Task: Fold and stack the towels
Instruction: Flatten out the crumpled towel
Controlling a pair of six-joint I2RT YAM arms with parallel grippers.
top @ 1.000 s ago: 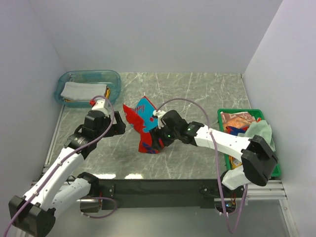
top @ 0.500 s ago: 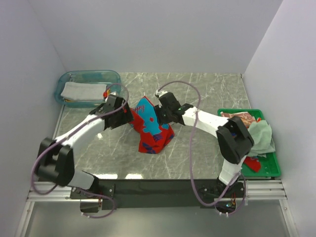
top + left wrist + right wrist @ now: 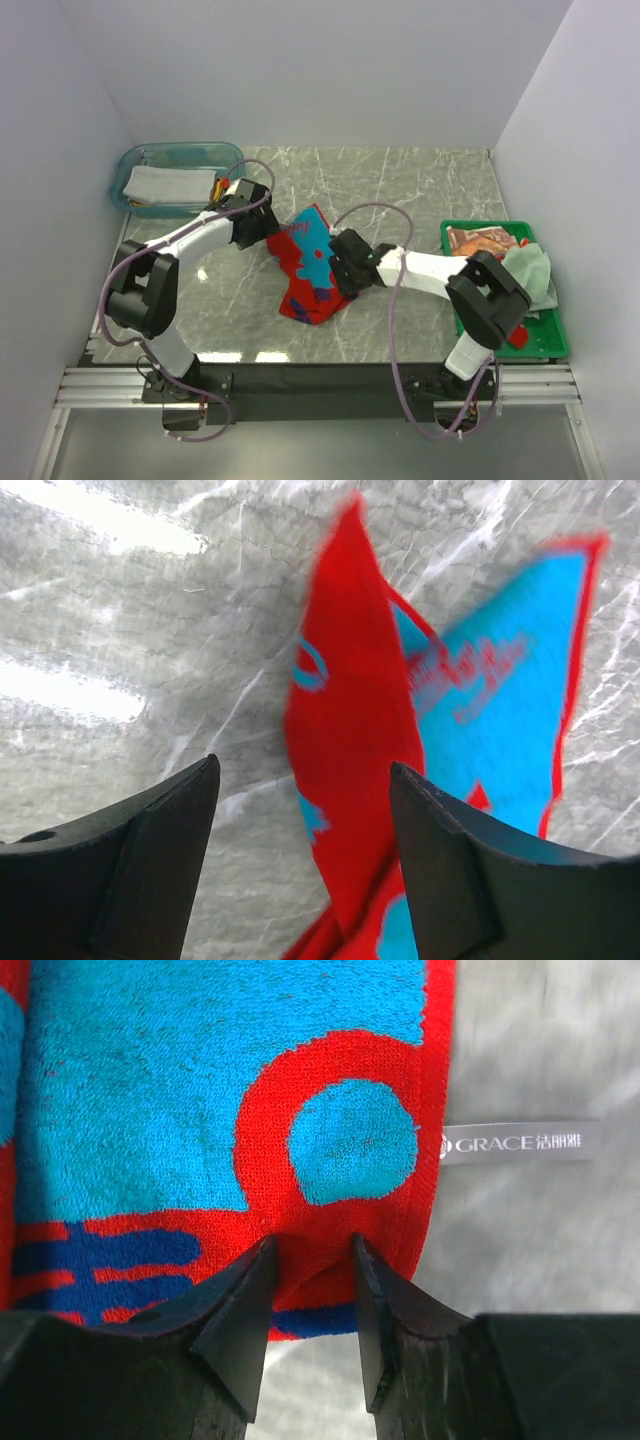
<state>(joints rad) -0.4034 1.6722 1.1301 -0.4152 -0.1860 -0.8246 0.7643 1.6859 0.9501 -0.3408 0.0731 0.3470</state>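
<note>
The step in hand looks like the pick-up for the first fold of the red and blue towel, which lies rumpled and partly doubled over itself in the middle of the marble table, with one hand at each side of it. The right hand sits at the towel's right edge with its fingers drawn close together on a pinch of the red hem, just beside the white label reading GRACE. The left hand is at the far-left corner, fingers wide apart, with a raised red flap standing between them and not clamped. The next move, as I judge it, calls for the left hand to shut on that flap, then for both hands to lift and draw the cloth flat before folding it. The left wrist view is blurred, so I cannot tell whether either finger touches the flap. From above, both hands hide the corners they reach for. A grey-white towel lies in the teal tub at the far left. An orange-brown towel and a pale green towel lie bunched in the green crate on the right, partly hidden by the right arm, so what lies beneath them is hard to make out.
</note>
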